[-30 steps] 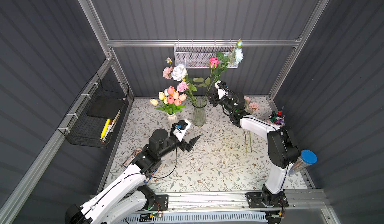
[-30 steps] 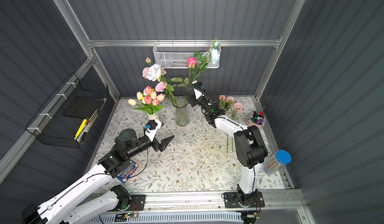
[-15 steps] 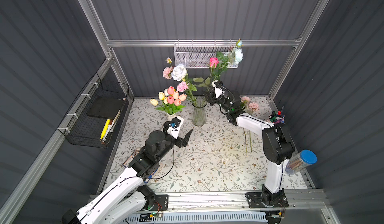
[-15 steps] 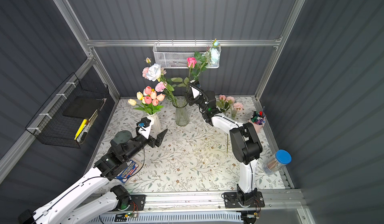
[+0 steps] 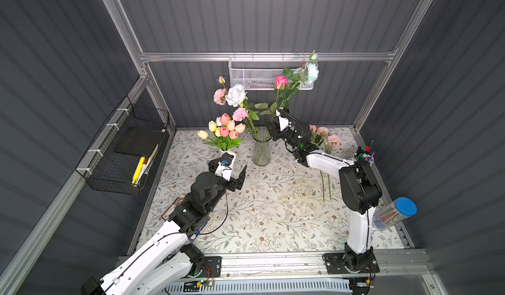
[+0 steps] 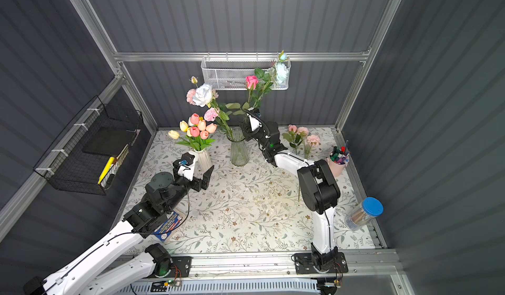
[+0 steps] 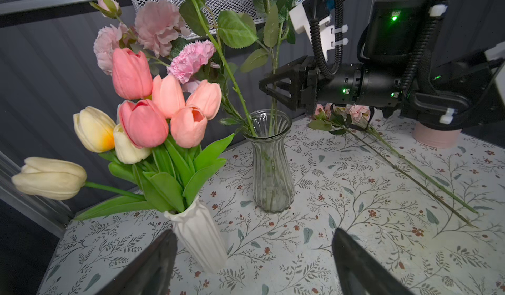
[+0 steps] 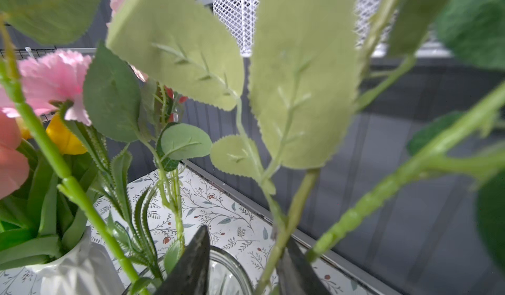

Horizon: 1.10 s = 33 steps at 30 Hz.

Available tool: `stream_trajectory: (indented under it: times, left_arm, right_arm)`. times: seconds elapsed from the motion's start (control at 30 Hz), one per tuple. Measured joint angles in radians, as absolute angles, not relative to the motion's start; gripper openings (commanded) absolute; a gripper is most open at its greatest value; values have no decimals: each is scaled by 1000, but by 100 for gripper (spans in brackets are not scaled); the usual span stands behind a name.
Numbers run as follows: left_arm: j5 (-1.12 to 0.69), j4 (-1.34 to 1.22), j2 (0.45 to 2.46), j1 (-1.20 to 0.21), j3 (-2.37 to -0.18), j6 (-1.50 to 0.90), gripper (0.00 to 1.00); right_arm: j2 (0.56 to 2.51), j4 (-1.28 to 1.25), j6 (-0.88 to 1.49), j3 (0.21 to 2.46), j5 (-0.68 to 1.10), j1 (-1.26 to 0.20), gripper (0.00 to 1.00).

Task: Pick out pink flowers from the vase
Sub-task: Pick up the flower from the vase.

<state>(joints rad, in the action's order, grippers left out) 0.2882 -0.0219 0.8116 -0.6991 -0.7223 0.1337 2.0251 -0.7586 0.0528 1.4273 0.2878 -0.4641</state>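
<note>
We are seeing the right end effector (image 7: pixel 273 84) straddling a green stem (image 7: pixel 274 69) just above the glass vase (image 7: pixel 272 165), jaws partly parted, not clamping it, while the magenta rose (image 5: pixel 280 82) and pale pink blooms (image 7: pixel 159 24) are standing in that vase and the left end effector (image 7: pixel 252 233) is hovering wide open.

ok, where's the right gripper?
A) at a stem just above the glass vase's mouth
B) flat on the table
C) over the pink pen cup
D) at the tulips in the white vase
A: the left wrist view shows the right gripper straddling a green stem just above the glass vase, jaws apart.
</note>
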Motion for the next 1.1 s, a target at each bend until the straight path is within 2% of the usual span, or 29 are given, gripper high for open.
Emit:
stream_trajectory:
  times: [0.17, 0.33, 0.43, 0.8, 1.1]
  left_arm:
    - [288, -22, 812, -700, -722, 140, 90]
    - [284, -22, 812, -700, -722, 140, 90]
    - [284, -22, 812, -700, -722, 141, 90]
    - [277, -22, 812, -706, -722, 150, 90]
    - [277, -22, 812, -706, -722, 155, 90]
  right_arm:
    - [2043, -764, 74, 1427, 283, -470, 26]
    - [2043, -786, 91, 1427, 274, -471, 4]
    - [2043, -799, 106, 1427, 271, -471, 0]
    - [2039, -814, 114, 1427, 265, -473, 0]
    - [1950, -800, 96, 1468, 277, -473, 0]
